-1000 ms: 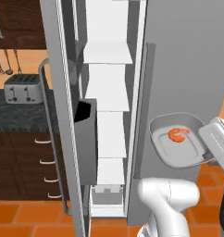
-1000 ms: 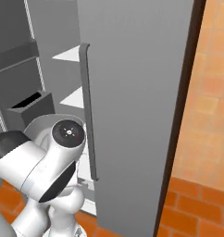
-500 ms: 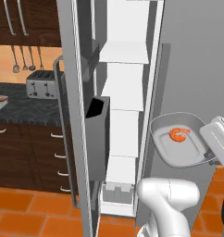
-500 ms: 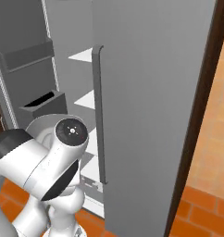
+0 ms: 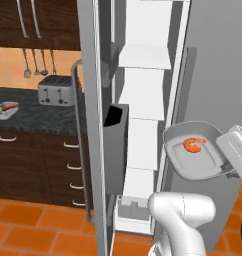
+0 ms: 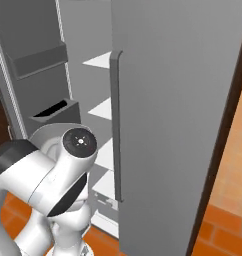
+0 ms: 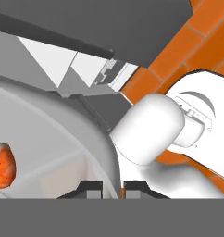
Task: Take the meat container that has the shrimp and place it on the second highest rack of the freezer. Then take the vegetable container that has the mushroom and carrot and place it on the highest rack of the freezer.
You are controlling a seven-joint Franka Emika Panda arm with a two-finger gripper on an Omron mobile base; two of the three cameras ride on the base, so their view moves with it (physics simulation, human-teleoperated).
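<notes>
The meat container (image 5: 193,152) is a round-cornered grey tray with the small curled orange shrimp (image 5: 194,144) in it. It hangs level at the right, in front of the open freezer (image 5: 143,125). My gripper (image 5: 225,167) is shut on the tray's right rim. In the hand view the rim (image 7: 93,139) runs down between my fingertips (image 7: 90,187), my gripper (image 7: 113,189) is clamped on it, and the shrimp (image 7: 3,165) lies at the left. Several white racks (image 5: 144,56) show inside; the interior's top is cut off. The vegetable container (image 5: 5,110) with the carrot rests on the counter.
A toaster (image 5: 56,90) stands on the dark counter (image 5: 38,117), with utensils hanging above it. The open left freezer door (image 5: 93,125) carries a grey bin (image 5: 115,145). The closed right door (image 6: 183,115), with its long bar handle (image 6: 115,125), is close to my arm.
Both base views have shifted and the freezer sits further right, so the base has driven. The meat container stays in my shut gripper at the same spot relative to the arm.
</notes>
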